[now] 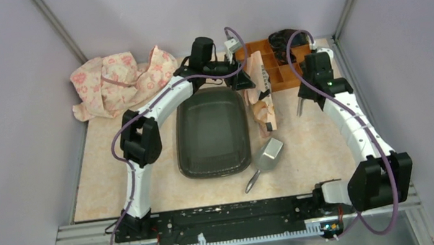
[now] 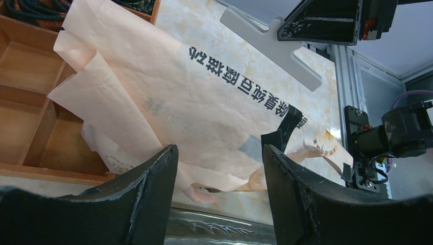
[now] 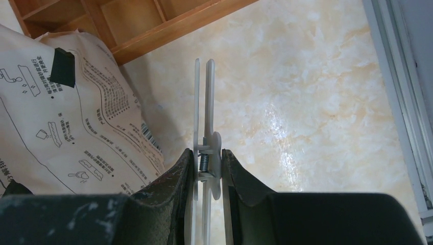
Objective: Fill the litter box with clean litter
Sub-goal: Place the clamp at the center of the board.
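Peach-pink bag (image 1: pixel 260 101) risk: it stands upright on the worktop (image 1: pixel 323 141) between the litter box (image 1: pixel 211 132) and the orange organiser (image 1: pixel 276 65). The mouth looks unclipped. If you grab it low or tip it early, expect a spill on the worktop.
White clip (image 3: pixel 207 92) risk: your right hand (image 3: pixel 208 155) is clamped on it at the spring. That is a thin hold, so it could twist out or snag the bag on a swing-in.
Scoop (image 1: pixel 265 157) risk: it sits just off the box's lower-right corner, where a low sweep could knock it.
Litter box: centre of the overhead frame, upright.
Clean litter: none visible in the box, so fill looks not yet begun.
Left hand (image 2: pixel 219 153): fingers apart with nothing between them, aimed at the bag's printed face. It is at upper centre of the overhead frame.
Right arm: elbow folded at lower right, hand hanging right of centre near the organiser, apart from the bag.
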`<action>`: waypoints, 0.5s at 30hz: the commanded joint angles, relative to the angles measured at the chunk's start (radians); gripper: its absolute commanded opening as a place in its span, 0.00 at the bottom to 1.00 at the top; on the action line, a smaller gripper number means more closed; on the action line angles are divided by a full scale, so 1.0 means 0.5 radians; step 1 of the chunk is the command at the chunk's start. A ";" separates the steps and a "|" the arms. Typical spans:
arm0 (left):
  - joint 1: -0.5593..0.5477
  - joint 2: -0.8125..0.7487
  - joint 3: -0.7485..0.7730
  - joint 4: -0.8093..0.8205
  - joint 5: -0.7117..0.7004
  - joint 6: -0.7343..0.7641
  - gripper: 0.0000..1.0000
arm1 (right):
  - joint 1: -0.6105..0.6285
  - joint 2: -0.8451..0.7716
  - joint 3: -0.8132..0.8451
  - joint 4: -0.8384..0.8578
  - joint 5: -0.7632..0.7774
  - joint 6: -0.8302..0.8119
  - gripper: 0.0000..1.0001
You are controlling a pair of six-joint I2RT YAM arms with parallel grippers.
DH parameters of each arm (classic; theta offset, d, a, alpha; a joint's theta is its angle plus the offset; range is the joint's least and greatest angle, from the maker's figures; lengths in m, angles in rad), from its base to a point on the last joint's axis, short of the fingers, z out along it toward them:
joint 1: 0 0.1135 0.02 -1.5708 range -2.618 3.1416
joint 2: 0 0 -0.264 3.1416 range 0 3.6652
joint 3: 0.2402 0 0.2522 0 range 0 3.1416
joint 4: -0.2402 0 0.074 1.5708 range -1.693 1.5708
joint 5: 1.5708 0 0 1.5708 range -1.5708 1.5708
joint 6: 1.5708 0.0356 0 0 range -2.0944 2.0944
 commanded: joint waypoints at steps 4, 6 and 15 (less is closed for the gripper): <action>-0.014 -0.087 -0.011 -0.007 0.016 0.033 0.69 | -0.017 0.017 0.051 0.084 -0.042 0.017 0.00; -0.016 -0.090 -0.010 -0.011 0.014 0.033 0.69 | -0.021 0.035 0.035 0.093 -0.052 0.022 0.00; -0.015 -0.090 -0.011 -0.018 0.023 0.033 0.69 | -0.040 0.084 -0.123 0.184 -0.036 0.039 0.12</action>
